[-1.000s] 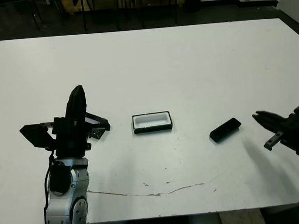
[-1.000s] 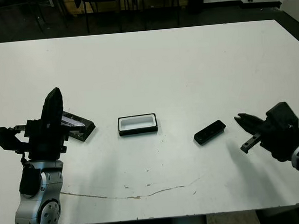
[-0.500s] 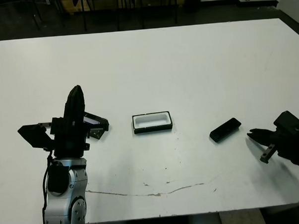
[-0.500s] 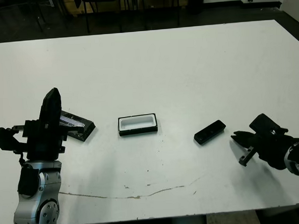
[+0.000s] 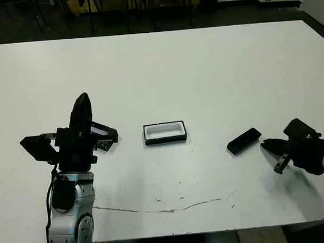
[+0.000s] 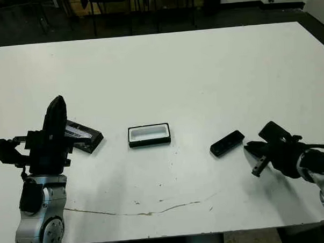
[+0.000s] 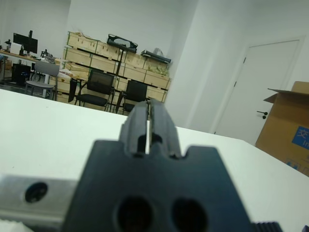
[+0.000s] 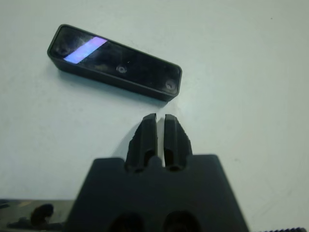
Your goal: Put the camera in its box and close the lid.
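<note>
The camera (image 8: 115, 63) lies flat on the tabletop (image 5: 203, 71) toward its right edge, untouched. The right gripper (image 8: 160, 126) points at it from just beside, fingers pressed together and empty, probably lining up before opening. The box (image 5: 164, 132) sits open mid-table, ready to receive it. The lid (image 6: 82, 134) rests near the left gripper (image 7: 148, 113), raised, closed and holding nothing.

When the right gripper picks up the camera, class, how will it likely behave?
The camera looks like a rigid moulded bar, so it probably won't bend. It lies flat on the table and seems unlikely to roll. Its glossy face may slip between the right gripper fingers.
</note>
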